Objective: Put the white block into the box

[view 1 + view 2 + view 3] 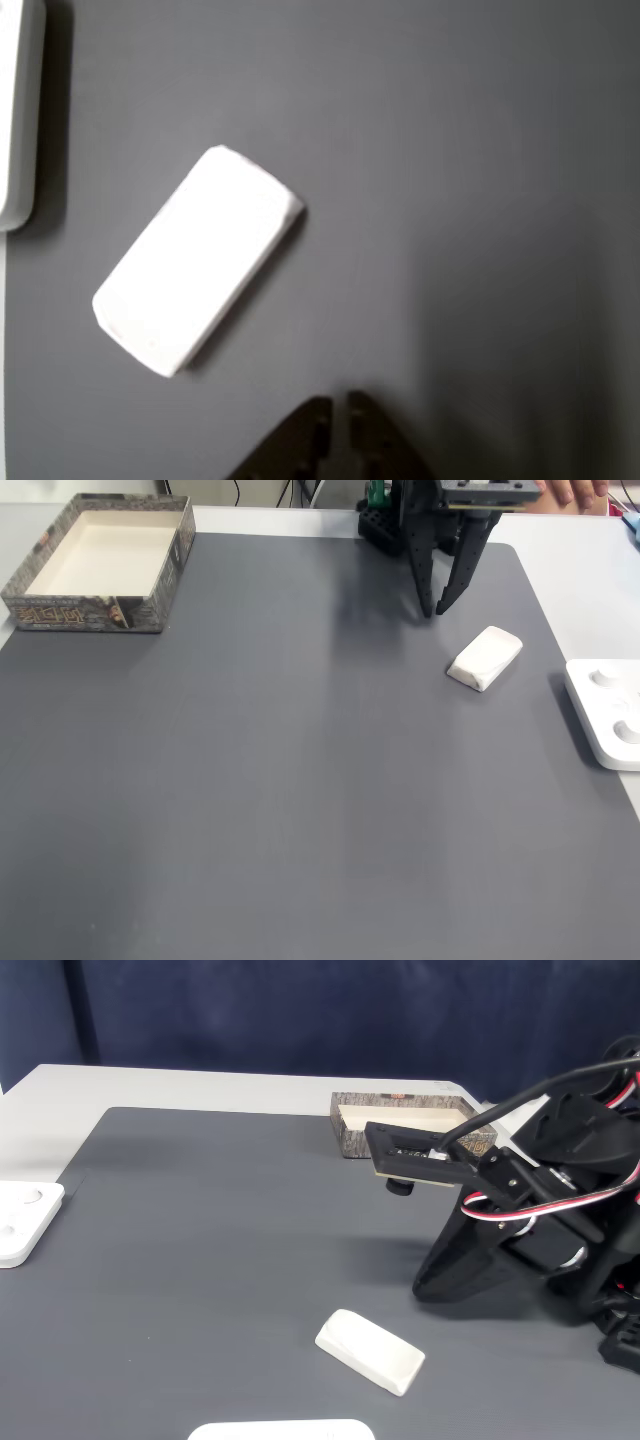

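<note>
The gripper (pixel 437 612), jaws slightly parted and empty, hovers just beyond the block (pixel 485 658), which lies flat on the grey mat (pixel 300 780). The arm is standing still; next comes descending astride it, then carrying it to the box (pixel 100 608) at the far left corner

1. In a fixed view, the box (pixel 100 565) sits on the mat (pixel 300 780) at its far-left corner.
2. The block (pixel 485 658) lies on the mat far right, well apart from the box.
3. The end effector (pixel 439 608) hangs just behind the block, not touching.
4. A device (pixel 610 710) lies right of the block, off the mat, on the worktop (pixel 590 570).
</note>
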